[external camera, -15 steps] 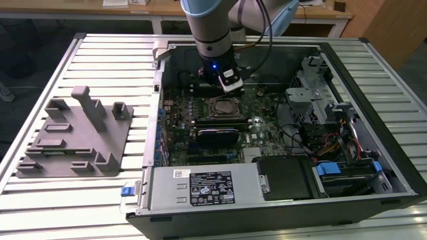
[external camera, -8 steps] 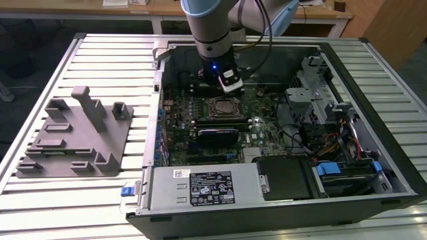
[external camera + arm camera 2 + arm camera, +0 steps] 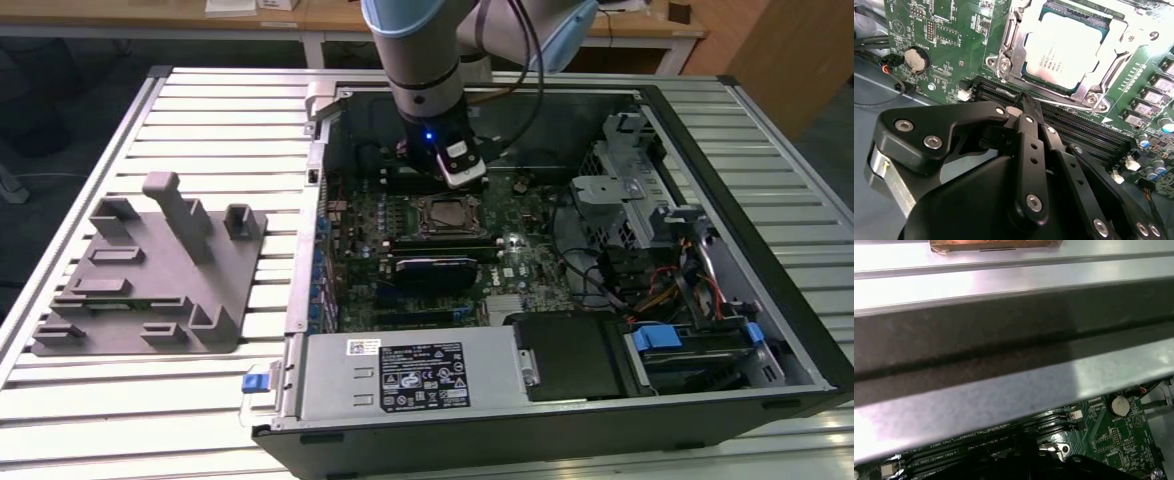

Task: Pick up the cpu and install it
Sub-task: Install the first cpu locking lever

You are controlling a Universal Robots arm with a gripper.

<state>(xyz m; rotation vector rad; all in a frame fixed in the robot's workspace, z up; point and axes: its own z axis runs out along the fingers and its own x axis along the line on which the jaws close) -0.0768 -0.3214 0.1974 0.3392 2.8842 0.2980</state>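
1 cpu in the exterior view, seated in the motherboard socket just below the gripper. Second wrist view: gripper fingers pressed together, holding nothing, tips over the RAM slots just short of the cpu. Chip looks light, rigid, smooth-topped, fragile underneath; best taken by opposite edges. Its printed text is too faint to read. First wrist view: case wall, coin cell.

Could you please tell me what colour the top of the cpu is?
Silvery metal; the small square cpu sits in its socket, best seen in the second wrist view.
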